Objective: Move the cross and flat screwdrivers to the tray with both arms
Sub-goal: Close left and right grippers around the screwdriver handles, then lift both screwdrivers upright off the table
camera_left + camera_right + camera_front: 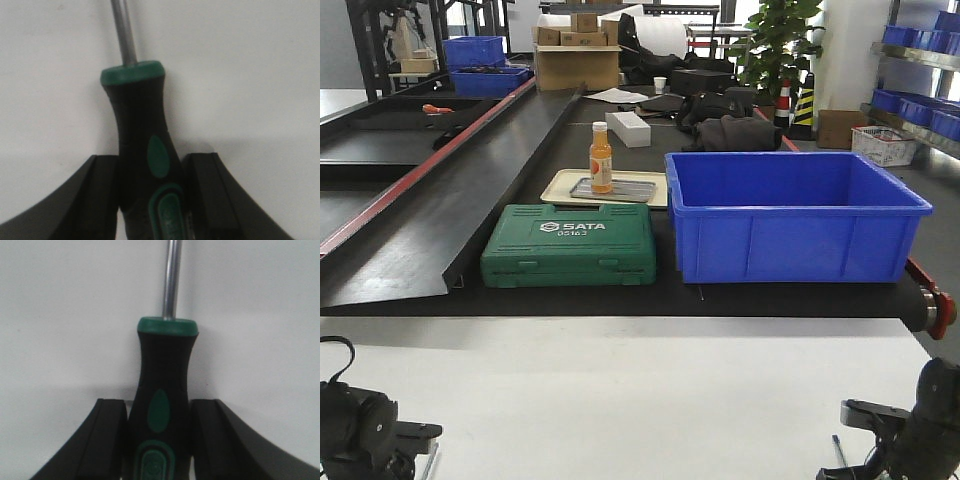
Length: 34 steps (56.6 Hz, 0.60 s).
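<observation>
At the near left corner of the white tabletop [620, 400], my left gripper [150, 165] is clamped on the left screwdriver [142, 125]. Its handle runs up the middle of the gap, both pads touch its flanks, and the shaft points away from my wrist. At the near right corner, my right gripper [159, 407] straddles the right screwdriver [162, 365] the same way, but a pale sliver shows beside one pad, so I cannot tell whether that grip is tight. Both tools appear to lie on the tabletop and look alike: black waisted handle, green collar, green oval inlay, bright round steel shaft. Their tips fall outside my wrist views.
</observation>
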Tool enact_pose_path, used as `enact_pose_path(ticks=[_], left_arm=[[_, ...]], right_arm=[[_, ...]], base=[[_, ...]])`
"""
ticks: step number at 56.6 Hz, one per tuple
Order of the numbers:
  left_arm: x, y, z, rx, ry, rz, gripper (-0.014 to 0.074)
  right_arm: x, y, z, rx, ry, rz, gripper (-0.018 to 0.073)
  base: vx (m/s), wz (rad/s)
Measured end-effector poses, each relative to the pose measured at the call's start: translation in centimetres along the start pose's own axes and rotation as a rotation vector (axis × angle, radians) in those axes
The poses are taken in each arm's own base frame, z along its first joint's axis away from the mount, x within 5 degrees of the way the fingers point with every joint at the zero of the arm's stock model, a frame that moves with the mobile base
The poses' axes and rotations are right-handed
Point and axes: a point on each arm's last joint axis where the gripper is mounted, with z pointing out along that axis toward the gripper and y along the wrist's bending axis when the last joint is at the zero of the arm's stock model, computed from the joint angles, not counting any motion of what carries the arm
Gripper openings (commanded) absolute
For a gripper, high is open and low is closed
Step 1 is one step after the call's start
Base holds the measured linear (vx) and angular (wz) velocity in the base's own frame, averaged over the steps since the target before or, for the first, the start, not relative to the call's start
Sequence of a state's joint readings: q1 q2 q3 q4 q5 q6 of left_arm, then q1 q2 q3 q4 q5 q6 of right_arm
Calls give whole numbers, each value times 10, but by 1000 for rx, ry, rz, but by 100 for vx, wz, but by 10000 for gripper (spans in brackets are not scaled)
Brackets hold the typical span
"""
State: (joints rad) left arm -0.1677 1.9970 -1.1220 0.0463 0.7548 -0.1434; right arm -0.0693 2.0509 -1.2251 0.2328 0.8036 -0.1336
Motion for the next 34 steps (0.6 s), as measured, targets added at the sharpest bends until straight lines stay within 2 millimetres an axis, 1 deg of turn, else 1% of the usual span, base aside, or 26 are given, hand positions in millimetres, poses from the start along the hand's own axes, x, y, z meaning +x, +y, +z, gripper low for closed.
enact_pose_path(ticks=[9, 12, 17, 20, 21, 34], left_arm=[[0, 0, 7, -3, 47, -2, 230], [-1, -1, 8, -3, 54, 1, 188], [-1, -1, 8, -3, 54, 7, 86], [-1, -1, 8, -3, 52, 8, 0], [-1, -1, 7, -2, 49, 10, -10], [-1, 1, -7, -2, -40, 29, -7]], right_arm=[[0, 0, 0, 0, -1, 0, -8], [0, 0, 0, 0, -1, 0, -8], [0, 0, 0, 0, 0, 0, -8], [0, 0, 0, 0, 1, 0, -8], [0, 0, 0, 0, 1, 0, -8], [0, 0, -1, 0, 1, -13, -8]], base=[[0, 0], [0, 0], [0, 0], [0, 0], [0, 0], [0, 0]])
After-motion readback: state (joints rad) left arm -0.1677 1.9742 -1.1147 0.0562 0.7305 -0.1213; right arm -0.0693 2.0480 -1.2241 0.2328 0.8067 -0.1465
